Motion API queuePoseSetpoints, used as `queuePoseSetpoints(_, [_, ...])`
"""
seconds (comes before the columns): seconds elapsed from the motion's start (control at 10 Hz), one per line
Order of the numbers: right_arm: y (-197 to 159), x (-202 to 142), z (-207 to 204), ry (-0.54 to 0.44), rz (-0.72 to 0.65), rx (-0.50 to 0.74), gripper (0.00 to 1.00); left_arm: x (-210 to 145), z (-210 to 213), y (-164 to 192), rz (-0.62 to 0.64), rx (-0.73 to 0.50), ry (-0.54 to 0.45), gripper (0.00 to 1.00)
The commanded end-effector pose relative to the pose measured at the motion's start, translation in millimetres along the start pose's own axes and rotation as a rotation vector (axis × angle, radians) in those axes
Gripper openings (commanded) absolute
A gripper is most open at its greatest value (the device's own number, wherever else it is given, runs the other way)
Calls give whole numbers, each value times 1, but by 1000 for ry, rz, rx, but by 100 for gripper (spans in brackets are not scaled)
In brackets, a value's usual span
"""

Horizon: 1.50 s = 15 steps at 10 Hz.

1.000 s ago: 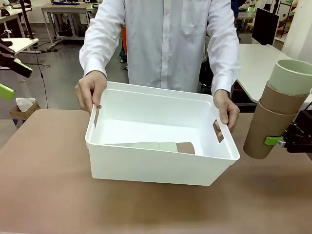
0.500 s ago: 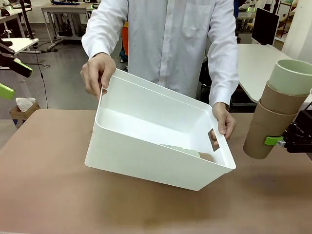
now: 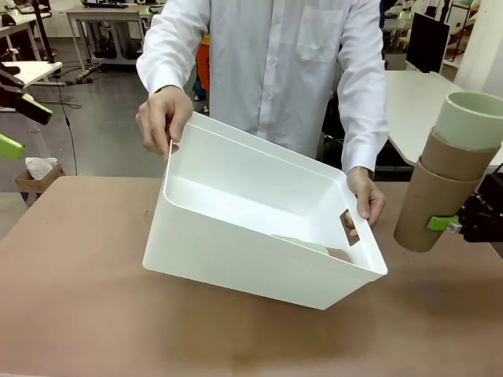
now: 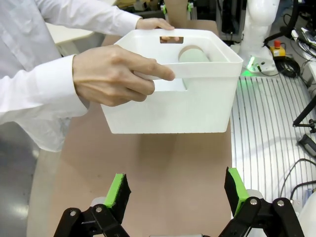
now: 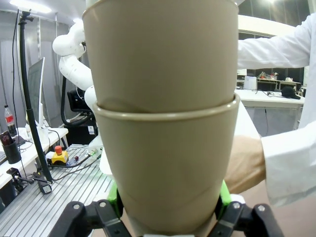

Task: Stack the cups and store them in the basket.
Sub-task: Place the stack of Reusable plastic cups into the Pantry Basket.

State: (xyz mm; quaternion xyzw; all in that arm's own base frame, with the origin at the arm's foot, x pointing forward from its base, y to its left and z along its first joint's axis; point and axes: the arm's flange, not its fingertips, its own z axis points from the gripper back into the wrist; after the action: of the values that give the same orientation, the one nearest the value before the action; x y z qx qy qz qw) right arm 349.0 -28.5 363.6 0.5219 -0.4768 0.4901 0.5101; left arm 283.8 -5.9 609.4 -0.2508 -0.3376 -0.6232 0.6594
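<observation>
Storing step in hand, judged from the layout: large white smooth-walled plastic basket with rounded corners and cut-out handle holes (image 3: 259, 251) held tilted by the person's two hands, one (image 3: 163, 118) at the raised far-left rim and the other (image 3: 365, 196) at the handle hole on the lower right side, open mouth turned toward the robot's right. Lying inside against the low end, a nested stack of matte tapered cups, pale mint green and tan-brown (image 3: 314, 249). Well off to the right, clear of the basket, a second nested stack of tall handleless tumblers, two tan-brown under one mint green (image 3: 448, 184), pinched at its lowest cup by the right gripper (image 3: 448, 225), green pads pressed to the matte wall on both sides. Left gripper (image 4: 177, 190) spread wide and empty, back from the basket at the table's left edge. Brown, smooth tabletop (image 3: 78, 298) beneath. Next move, as a judgement: carrying the held stack across to the tilted mouth, base leading, and letting go only once well inside the wall, since smooth tapered cups would likely roll on slick plastic
</observation>
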Motion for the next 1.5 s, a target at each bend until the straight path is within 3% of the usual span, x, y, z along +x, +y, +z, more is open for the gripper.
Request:
queuePoseSetpoints(0.0, [9, 56, 0, 51, 9, -62, 85, 2, 0, 0, 15, -4, -11, 100])
queuePoseSetpoints(0.4, [17, 155, -10, 211, -11, -156, 85, 2, 0, 0, 15, -4, -11, 100])
queuePoseSetpoints(0.7, [4, 198, -55, 400, -24, -195, 85, 2, 0, 0, 15, -4, -11, 100])
queuePoseSetpoints(1.4, [-22, 194, -188, 799, -1, -241, 85, 2, 0, 0, 15, -4, -11, 100])
